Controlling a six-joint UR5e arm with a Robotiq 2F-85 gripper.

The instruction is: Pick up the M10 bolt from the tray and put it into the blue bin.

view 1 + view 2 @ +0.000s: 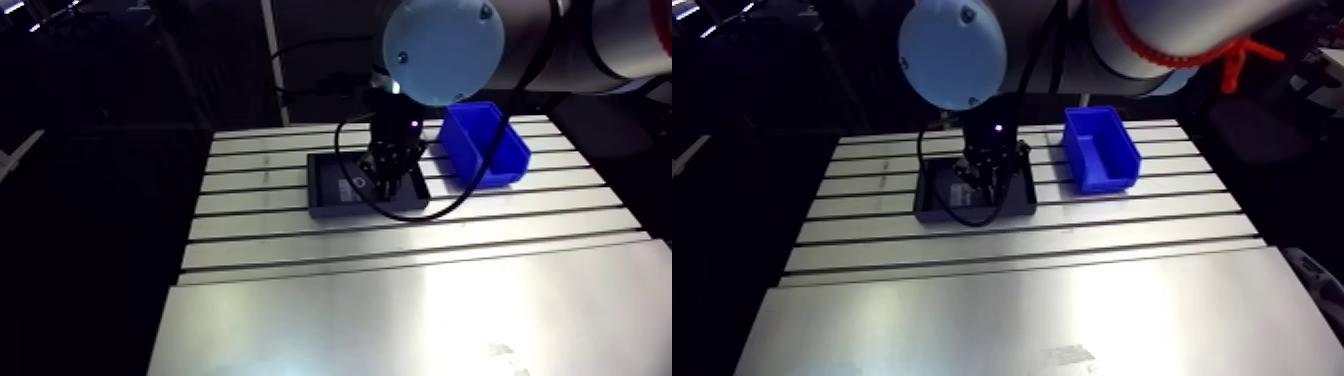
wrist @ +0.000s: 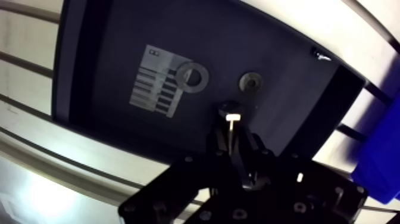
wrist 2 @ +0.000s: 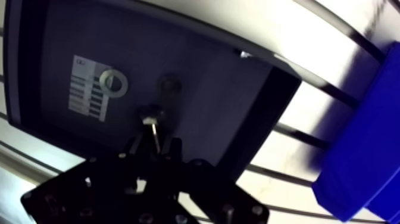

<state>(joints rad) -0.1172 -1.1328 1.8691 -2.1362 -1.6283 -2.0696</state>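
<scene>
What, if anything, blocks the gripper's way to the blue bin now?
Probably nothing. The gripper, open around the bolt, is above the tray; the blue bin stands open-topped beside the tray, and only the table shows between them.

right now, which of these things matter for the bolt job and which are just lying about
For the job:
M10 bolt, between the tool's open fingers
tray
blue bin

Lying about:
washer
small round part beside it
label on the tray floor
</scene>
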